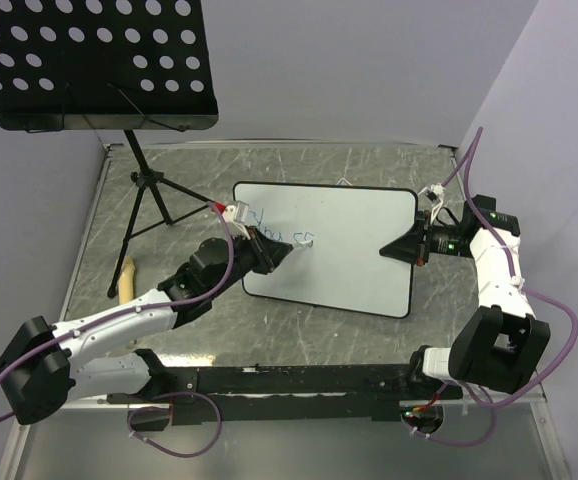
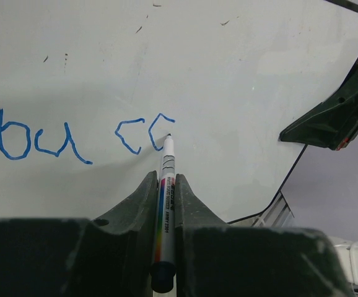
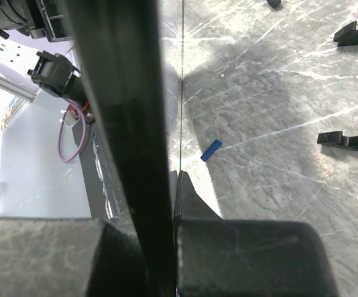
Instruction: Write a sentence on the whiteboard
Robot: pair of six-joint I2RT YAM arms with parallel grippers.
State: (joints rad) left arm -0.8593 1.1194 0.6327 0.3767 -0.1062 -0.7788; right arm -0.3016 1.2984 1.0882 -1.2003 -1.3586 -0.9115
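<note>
The whiteboard (image 1: pixel 349 250) lies tilted in the middle of the table. The sentence (image 2: pixel 43 142) stands on it as blue handwritten letters, with two curved strokes (image 2: pixel 139 133) the last of them. My left gripper (image 1: pixel 287 250) is shut on a white marker (image 2: pixel 166 185) whose tip touches the board beside those strokes. The same blue writing (image 1: pixel 269 222) shows faintly in the top view. My right gripper (image 1: pixel 397 250) is shut on the board's right edge. In the right wrist view that edge is a dark band (image 3: pixel 123 93) between my right gripper's jaws (image 3: pixel 173 179).
A black perforated music-stand tray (image 1: pixel 89 60) hangs over the far left, its tripod legs (image 1: pixel 149 200) on the table. A beige object (image 1: pixel 127 275) lies near the left edge. A small blue cap (image 3: pixel 210 150) rests on the grey tabletop under the board.
</note>
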